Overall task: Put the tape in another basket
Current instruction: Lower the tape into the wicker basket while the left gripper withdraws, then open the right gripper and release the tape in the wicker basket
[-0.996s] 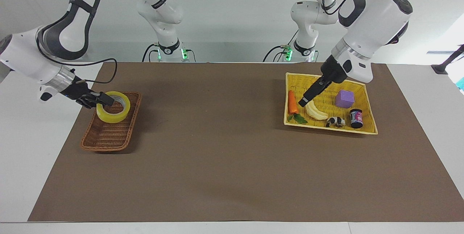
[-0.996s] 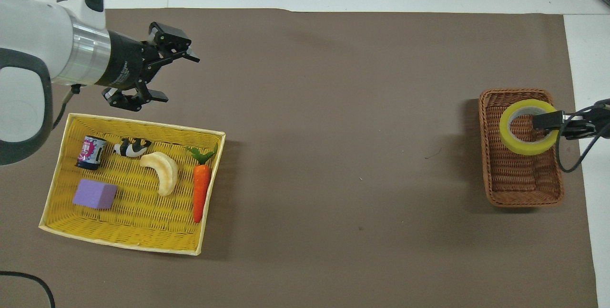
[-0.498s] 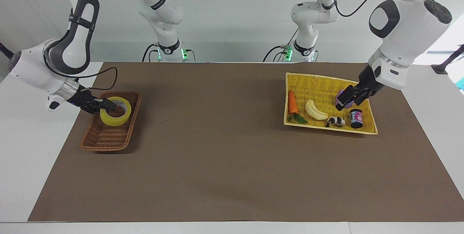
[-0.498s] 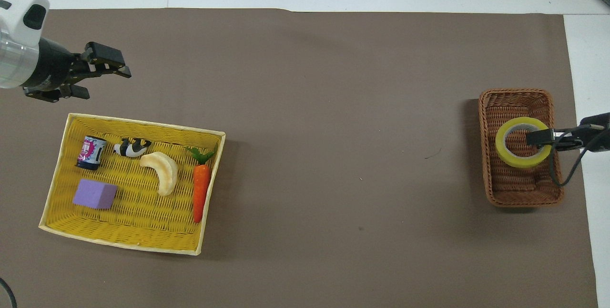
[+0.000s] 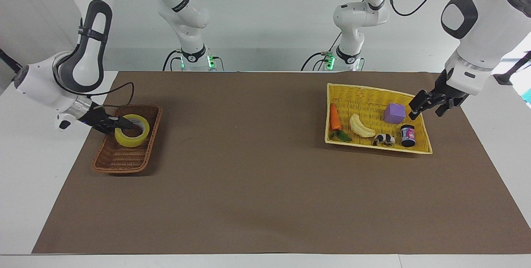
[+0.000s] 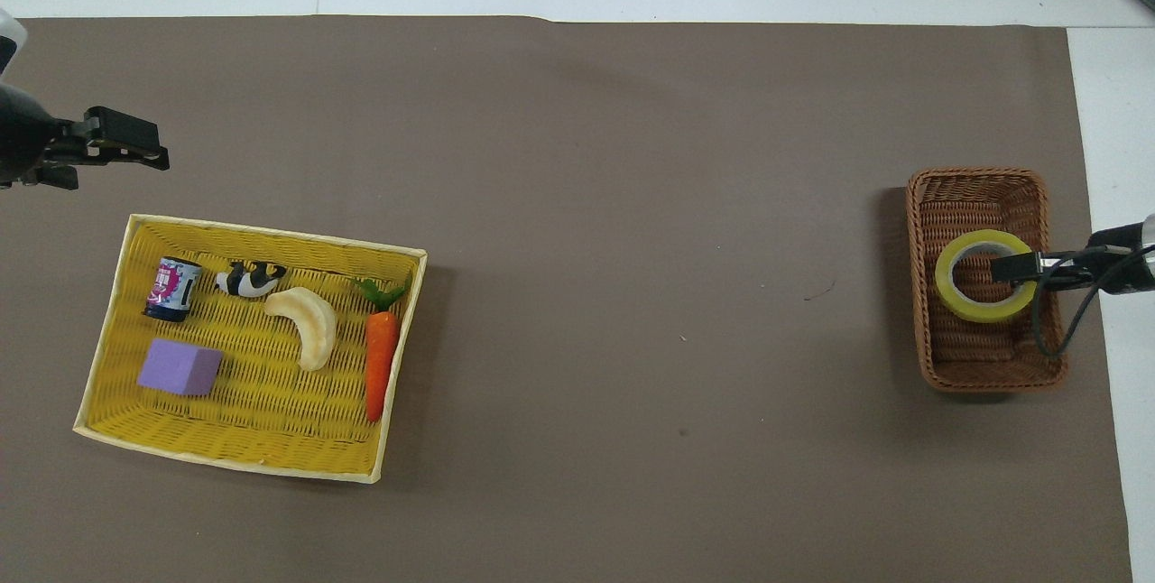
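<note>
Right end effector (image 5: pixel 120 123): clamped on the wall of the glossy yellow packing-tape roll (image 5: pixel 132 136), which sits in the small dark-brown woven wicker basket (image 5: pixel 124 156) at the right arm's end of the table (image 5: pixel 249 176). Left end effector (image 5: pixel 427 108): fingers spread, empty, over the edge of the bright-yellow woven basket (image 5: pixel 369 93).

Right gripper (image 6: pixel 1015 268) covers part of the tape (image 6: pixel 984 289) rim. Both arms are cut off at the overhead view's edges. Jar (image 5: pixel 407 135) label unreadable.

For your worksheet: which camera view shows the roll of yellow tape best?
The overhead view: the tape shows as a full ring in the brown basket. In the facing view the tape appears slanted, the right gripper covering part of it.
</note>
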{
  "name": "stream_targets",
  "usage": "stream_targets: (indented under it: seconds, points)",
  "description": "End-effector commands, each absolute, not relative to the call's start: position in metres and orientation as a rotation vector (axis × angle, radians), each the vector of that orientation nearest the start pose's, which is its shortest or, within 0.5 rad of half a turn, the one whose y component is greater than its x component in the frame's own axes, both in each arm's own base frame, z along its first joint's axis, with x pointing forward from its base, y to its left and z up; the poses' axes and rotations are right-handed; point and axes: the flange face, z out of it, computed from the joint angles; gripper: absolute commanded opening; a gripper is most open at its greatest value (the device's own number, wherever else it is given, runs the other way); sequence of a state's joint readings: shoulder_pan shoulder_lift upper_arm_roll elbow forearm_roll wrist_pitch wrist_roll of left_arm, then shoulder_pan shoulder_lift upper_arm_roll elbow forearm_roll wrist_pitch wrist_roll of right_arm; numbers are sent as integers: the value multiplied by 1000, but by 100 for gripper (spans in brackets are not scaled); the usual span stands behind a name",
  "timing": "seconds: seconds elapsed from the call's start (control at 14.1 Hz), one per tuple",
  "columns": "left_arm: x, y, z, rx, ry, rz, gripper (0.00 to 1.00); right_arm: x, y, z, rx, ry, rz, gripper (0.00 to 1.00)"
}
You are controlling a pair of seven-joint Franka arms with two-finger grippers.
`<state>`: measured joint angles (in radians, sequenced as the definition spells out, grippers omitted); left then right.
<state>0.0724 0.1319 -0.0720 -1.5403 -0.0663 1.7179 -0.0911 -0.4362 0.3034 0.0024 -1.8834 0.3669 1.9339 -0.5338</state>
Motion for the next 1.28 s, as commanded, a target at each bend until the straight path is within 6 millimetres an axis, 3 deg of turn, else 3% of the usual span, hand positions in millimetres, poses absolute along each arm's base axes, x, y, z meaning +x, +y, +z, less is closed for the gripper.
stream_targets:
  seconds: [0.0,0.28,0.43,0.57,0.71,0.92,1.07,1.21]
  points:
    - [595,3,587,-3178,-87,-2,100,551,-228,335,-2744,98,78,100]
    - [567,11,620,-3138,48,-29,100,558,-233,341,-2744,120,63,100]
    - [548,12,624,-3134,77,-9,100,565,-234,353,-2760,116,29,100]
    - [532,17,623,-3131,103,1,100,578,-231,380,-2792,169,-18,100]
    - [533,20,626,-3134,89,-6,100,596,-216,407,-2895,149,-25,100]
    - [538,21,633,-3146,85,69,100,613,-173,450,-3031,162,-55,100]
    - [546,23,638,-3146,82,156,100,616,-141,469,-3106,182,-66,100]
    - [553,23,647,-3155,84,177,100,613,-111,487,-3112,318,-71,100]
